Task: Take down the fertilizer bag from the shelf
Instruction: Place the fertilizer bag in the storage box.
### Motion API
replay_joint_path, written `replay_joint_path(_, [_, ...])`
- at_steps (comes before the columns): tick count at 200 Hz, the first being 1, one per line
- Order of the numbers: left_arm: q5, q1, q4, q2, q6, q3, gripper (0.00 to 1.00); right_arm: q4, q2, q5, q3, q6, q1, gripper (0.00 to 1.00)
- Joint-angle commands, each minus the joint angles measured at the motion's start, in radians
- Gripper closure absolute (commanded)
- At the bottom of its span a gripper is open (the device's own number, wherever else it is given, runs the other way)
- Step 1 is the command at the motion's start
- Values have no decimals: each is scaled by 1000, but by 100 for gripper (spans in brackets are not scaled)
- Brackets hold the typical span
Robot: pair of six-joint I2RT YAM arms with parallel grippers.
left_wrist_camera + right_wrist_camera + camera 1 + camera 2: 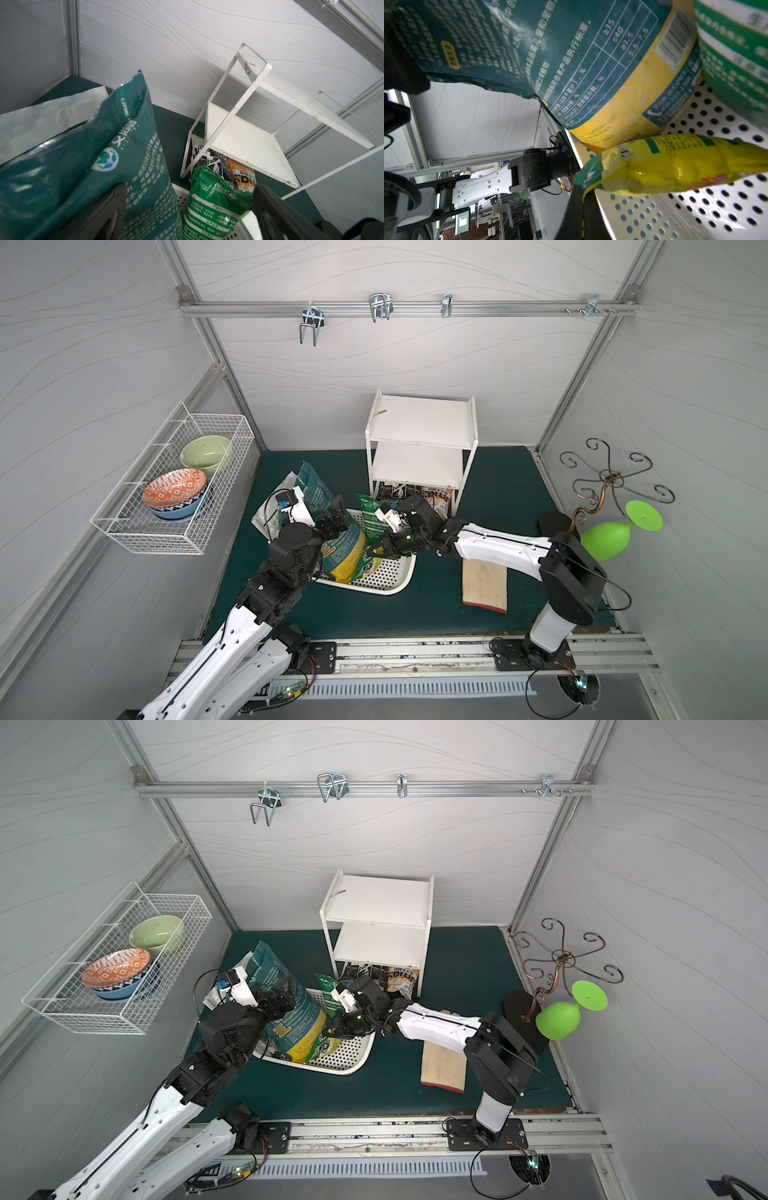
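Left tool (332, 519): jaws wide, straddling the teal fertilizer bag (338, 531), gripping nothing.
Right tool (583, 199): clamped on the yellow-green bag's (675, 166) corner.
Teal bag: upright in perforated basket (386, 576), off the shelf (419, 439), nearest the left arm.

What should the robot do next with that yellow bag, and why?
Probably open the right tool and let go. It is shut on a corner of the yellow bag, which seems to lie in the white basket already, off the shelf.
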Motion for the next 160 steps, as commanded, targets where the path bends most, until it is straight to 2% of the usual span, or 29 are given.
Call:
replay_joint_path(1, [-29,8,23,-20,5,22,1,0,35,-52,52,-37,-40,100])
replay_joint_path(24, [-26,9,29,-19,3,20,1,-48,50,-11,89,-79,-70,99])
replay_joint_path(56, [-10,8,45,0,17,31,1,-161,38,64,174,-169,-84,69])
replay_joint_path(76, [2,9,49,16,31,46,1,-224,27,92,220,-221,-92,58])
replay_joint_path(120, [64,8,63,41,68,77,1,-320,-57,163,213,-299,-115,54])
replay_joint_path(160, [201,9,59,71,149,140,1,-442,-199,277,85,-333,-135,52])
